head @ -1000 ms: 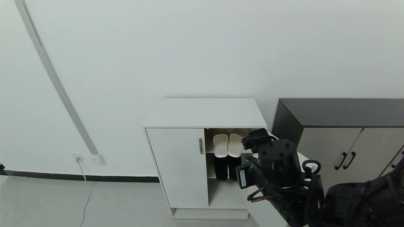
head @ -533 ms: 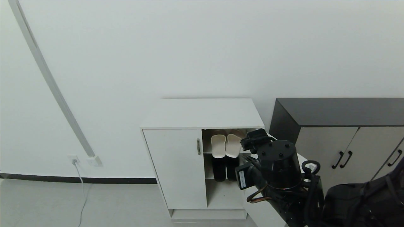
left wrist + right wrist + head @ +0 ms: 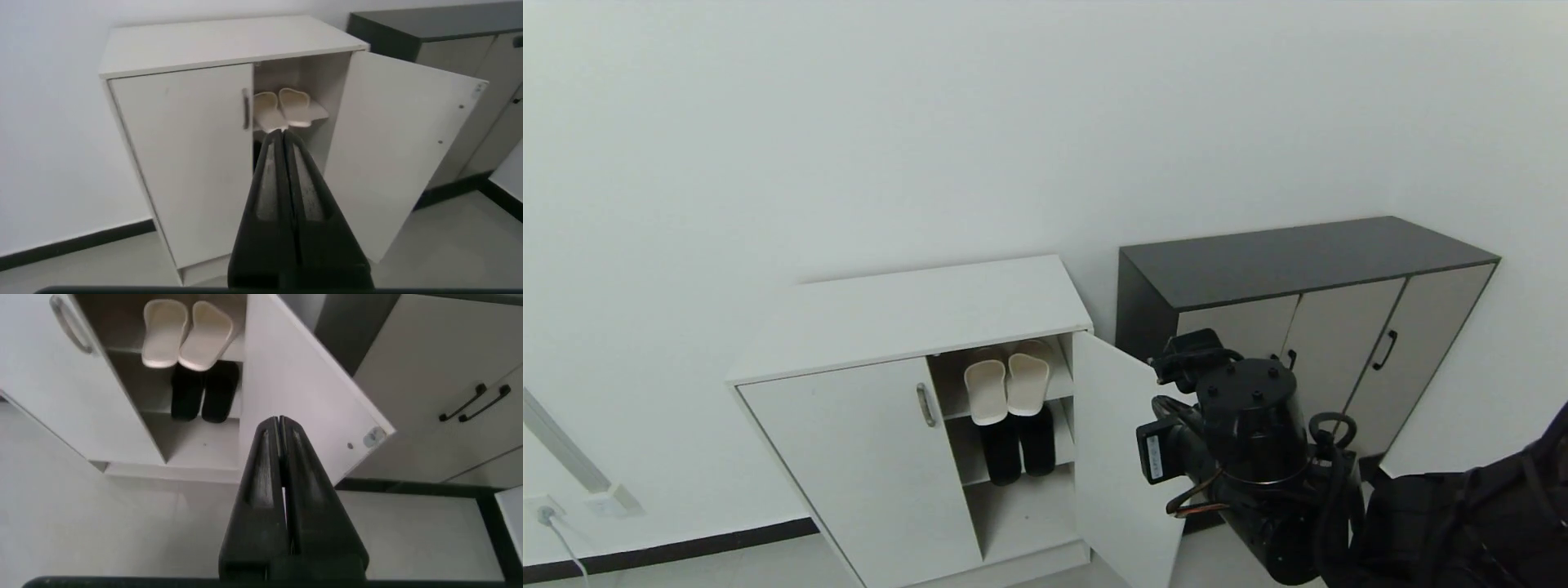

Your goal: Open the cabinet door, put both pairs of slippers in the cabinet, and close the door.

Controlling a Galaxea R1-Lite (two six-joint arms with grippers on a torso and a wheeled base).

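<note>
Head view has swung right; white cabinet against the wall, both jaws closed, empty.

White cabinet, cream slippers on upper shelf, black slippers below

The head view looks down on the white cabinet from well back. Both wrist views face its open side from nearer, the right more steeply; all share the cream slippers.

Smooth matt cabinet, metal handle
</note>
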